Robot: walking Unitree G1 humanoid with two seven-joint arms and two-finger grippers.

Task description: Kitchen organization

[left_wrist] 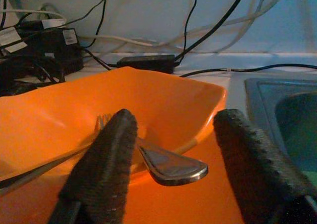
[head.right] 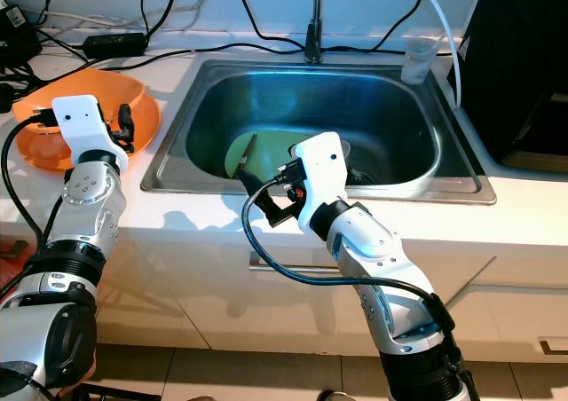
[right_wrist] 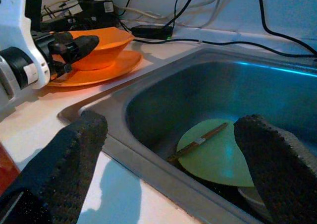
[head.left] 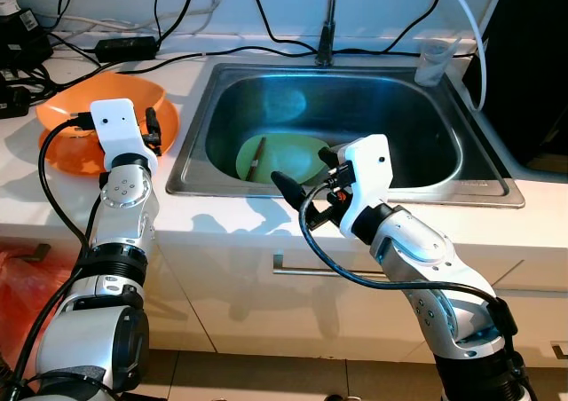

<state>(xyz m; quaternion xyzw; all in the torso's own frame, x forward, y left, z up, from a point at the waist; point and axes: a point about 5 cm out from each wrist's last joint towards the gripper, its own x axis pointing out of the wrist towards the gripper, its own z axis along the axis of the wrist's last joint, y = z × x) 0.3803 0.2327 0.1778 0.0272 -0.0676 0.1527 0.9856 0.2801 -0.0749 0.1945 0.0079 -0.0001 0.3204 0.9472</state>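
Sink [head.left: 448,181] sits in the middle of the white desk [head.left: 222,219] in the left eye view, with a green plate [head.left: 297,160] on its floor and a brown chopstick [head.left: 255,160] lying across the plate's left part; tap base at the back, clear cup [head.left: 435,61] on the back right corner, black cables along the wall. Left of the sink, an orange bowl [head.left: 67,108] rests on an orange plate [head.left: 71,157]. Left gripper [head.left: 153,128] hangs at the bowl's right rim; right gripper [head.left: 306,188] is over the sink's front edge, pointing toward the green plate. Right eye view: same layout, chopstick leaning off the plate's left edge, nothing held by either arm as far as I can tell. Left wrist view: jaws spread, empty, black fingers [left_wrist: 106,164] either side of a metal spoon handle [left_wrist: 171,167] that sticks out over the bowl rim; fork tines [left_wrist: 102,121] just behind in the bowl. Right wrist view: jaws spread wide, empty, green plate and chopstick between them in the basin, a pale dish edge partly visible lower down, hard to tell what. Progress: looks partway, cutlery and orange dishes are gathered on the desk, while the green plate and chopstick remain in the sink to be cleared.
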